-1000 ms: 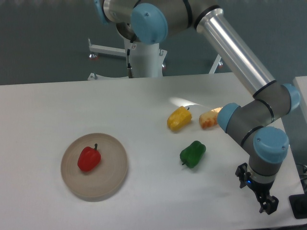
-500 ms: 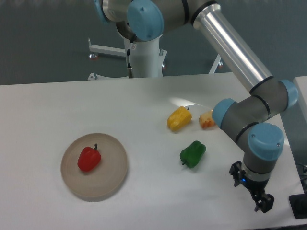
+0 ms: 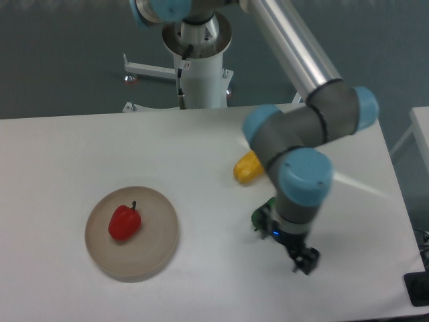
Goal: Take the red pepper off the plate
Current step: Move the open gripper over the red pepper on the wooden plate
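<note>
Red pepper (image 3: 125, 222): lies on the plate (image 3: 155, 251), left of its centre, stem up.
Plate: flat on the white desk (image 3: 60, 154).
Claw (image 3: 305, 261): well right of the plate, high over the desk — empty; fingers apart or together, cannot tell.
Green pepper (image 3: 259, 216): right of the plate, mostly hidden behind the wrist.
Yellow pepper (image 3: 247, 168): beyond the green one.

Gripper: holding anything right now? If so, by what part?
Nothing held. The gripper hangs empty over the table, well right of the red pepper, which lies untouched on the plate.
</note>
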You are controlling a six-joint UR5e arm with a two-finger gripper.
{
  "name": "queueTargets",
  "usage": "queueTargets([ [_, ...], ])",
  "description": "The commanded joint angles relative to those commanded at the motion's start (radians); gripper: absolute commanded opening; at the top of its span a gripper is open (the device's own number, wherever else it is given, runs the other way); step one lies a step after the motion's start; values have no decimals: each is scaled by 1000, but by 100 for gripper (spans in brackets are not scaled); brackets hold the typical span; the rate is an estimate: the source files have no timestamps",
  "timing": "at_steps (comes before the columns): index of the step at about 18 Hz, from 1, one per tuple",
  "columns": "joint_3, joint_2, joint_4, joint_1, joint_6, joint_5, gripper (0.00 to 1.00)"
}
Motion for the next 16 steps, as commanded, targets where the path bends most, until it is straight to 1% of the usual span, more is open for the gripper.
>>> queueTargets([
  [1,-26,18,0,-18,-28,2,100],
  [2,-73,52,0,-41,-54,2,100],
  [4,-130,86,5,-78,-86,3,100],
  [6,-170,101,11,-127,-169,12,100],
  [7,-177,101,11,-141,-206,14,100],
  [9,-219,114,20,-181,-314,11,100],
  [11,-258,124,55,-206,-394,6,100],
  [12,-273,124,90,-218,-426,5,100],
  [13,-296,126,153,-229,-480,5,100],
  [15,-327,131,227,-242,-535,6,100],
  [16,-335,134,236,-244,-543,6,100],
])
